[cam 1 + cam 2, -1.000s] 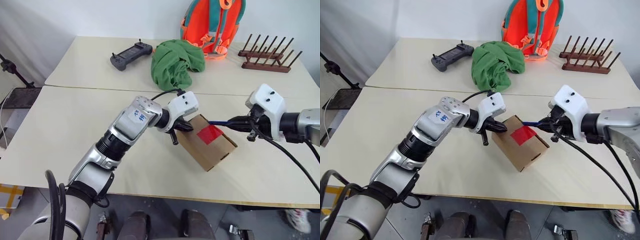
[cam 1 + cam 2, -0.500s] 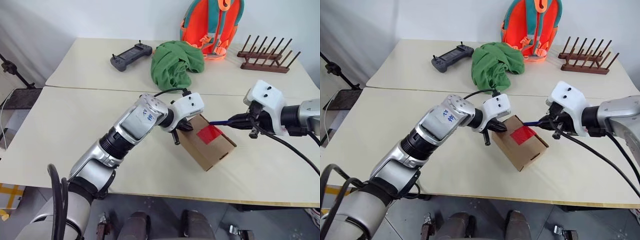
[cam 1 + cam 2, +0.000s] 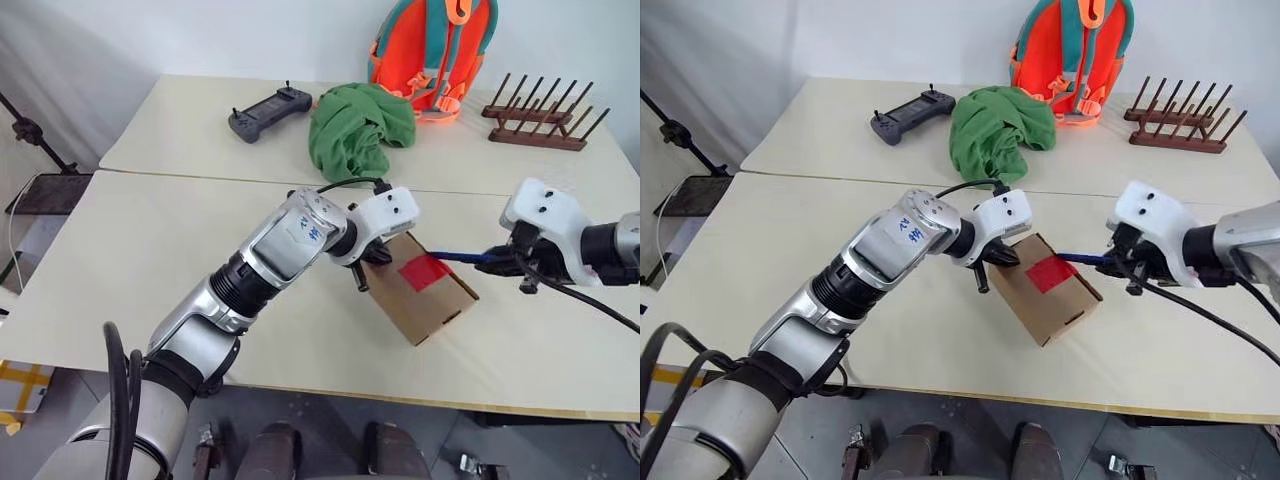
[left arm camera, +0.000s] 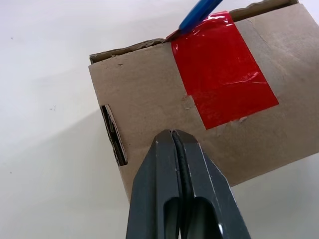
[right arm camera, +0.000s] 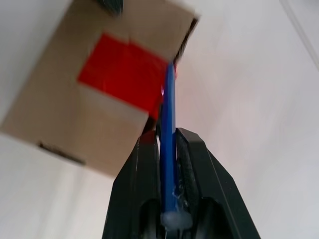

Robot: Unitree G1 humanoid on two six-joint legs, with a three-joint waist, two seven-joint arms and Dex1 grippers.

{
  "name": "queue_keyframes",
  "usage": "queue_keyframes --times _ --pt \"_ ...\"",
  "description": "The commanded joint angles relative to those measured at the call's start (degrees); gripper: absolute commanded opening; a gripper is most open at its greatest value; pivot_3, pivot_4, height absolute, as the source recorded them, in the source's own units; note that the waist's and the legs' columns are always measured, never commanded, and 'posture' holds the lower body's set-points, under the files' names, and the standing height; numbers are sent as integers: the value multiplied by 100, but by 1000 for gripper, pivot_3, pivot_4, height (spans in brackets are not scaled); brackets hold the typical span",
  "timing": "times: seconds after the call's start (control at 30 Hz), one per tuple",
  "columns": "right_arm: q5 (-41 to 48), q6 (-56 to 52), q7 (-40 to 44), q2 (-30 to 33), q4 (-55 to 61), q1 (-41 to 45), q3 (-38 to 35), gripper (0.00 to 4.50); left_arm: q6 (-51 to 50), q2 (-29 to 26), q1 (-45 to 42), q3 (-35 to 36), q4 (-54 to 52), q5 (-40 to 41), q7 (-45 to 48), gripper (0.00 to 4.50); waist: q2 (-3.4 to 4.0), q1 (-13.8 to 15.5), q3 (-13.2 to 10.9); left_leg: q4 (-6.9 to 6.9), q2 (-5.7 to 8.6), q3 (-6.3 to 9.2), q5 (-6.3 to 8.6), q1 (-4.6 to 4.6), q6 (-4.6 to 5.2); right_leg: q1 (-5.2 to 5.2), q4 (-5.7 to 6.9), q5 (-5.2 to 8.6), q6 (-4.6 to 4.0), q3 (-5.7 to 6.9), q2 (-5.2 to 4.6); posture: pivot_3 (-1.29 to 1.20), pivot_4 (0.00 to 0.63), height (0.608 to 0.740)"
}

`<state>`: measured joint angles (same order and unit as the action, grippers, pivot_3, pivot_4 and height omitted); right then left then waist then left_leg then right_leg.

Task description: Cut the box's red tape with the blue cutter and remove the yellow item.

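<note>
The red tape (image 4: 222,69) lies across the top of the box (image 3: 425,295), and as far as the left wrist view shows it is whole: one unbroken patch, wrinkled, with no slit through it. The box sits on the near table (image 3: 120,260) between the two grippers, its flaps down. The yellow item is presumably inside, so nothing of the removal has begun.

The cutter (image 5: 168,144) is pinched between the jaws of the right gripper (image 5: 168,137), which are narrow and clamped on its shaft. It runs straight out ahead of those jaws, and its tip meets the box at the edge where the tape folds over; whether the blade has bitten in I cannot tell.

The left gripper (image 4: 174,137) has its jaws fully closed with nothing between them. Its tips sit over the bare cardboard just short of the tape, on the side of the box away from the cutter. It looks to be steadying the box, though contact is not certain.

So I judge the task early: cutter picked up and brought to the tape, the cut at most just starting. Left to do: slice along the seam, open the flaps, lift out the yellow item.

Beyond the box, on the far table, lie a green cloth (image 3: 355,130), a controller (image 3: 268,108), a backpack (image 3: 432,50) and a wooden rack (image 3: 545,105).
</note>
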<state>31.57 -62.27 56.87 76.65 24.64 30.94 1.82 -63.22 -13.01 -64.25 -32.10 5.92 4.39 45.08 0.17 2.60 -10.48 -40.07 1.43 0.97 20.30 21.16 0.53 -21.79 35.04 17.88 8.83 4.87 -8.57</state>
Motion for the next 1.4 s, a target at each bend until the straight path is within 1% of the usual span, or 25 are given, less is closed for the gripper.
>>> queue_keyframes --times 0.03,0.13,0.3,0.5,0.83,1.1,1.2,1.4 --pt "8 63 345 295 125 -167 -9 172 -261 -32 168 -220 553 -193 -205 29 1 11 0 0 0 0 0 -1 0 2 0 0 0 0 0 0 150 740" --pt "-47 138 395 366 71 -187 -13 172 -248 -1 155 -190 598 -191 -222 29 0 11 1 -1 0 0 0 -18 0 20 -4 0 0 1 1 0 150 740" --pt "-49 70 382 158 -16 193 103 172 -209 44 159 -155 632 -198 -278 29 0 5 0 -4 -7 -2 -1 -25 -1 23 -14 -3 -2 -8 0 0 150 740" --pt "39 -91 533 239 19 240 60 172 -178 48 161 -92 673 -198 -311 29 0 9 1 -4 -10 -3 -3 -27 -2 23 -14 -4 -4 -10 0 0 150 740" --pt "-253 -153 489 -202 -119 600 631 172 -159 54 198 -13 599 -193 -338 29 -1 -27 0 -4 -10 -14 -4 -48 -3 31 -9 -6 -7 -24 0 0 150 740" --pt "-491 -146 601 -320 -297 879 894 172 -163 75 211 27 580 -168 -411 29 -1 -98 0 -2 -18 -18 -5 -61 -5 37 -4 -7 -7 -34 0 0 150 740" --pt "-544 -145 645 -326 -324 931 935 172 -172 87 209 40 583 -162 -420 29 -1 -101 0 -2 -19 -19 -5 -61 -5 36 -5 -8 -6 -36 -1 0 150 740" --pt "-419 -239 952 -15 -177 938 758 172 -219 108 233 68 566 -154 -455 29 -1 -84 0 -1 -20 -18 -5 -59 -5 36 -7 -8 -5 -34 -2 0 150 740"
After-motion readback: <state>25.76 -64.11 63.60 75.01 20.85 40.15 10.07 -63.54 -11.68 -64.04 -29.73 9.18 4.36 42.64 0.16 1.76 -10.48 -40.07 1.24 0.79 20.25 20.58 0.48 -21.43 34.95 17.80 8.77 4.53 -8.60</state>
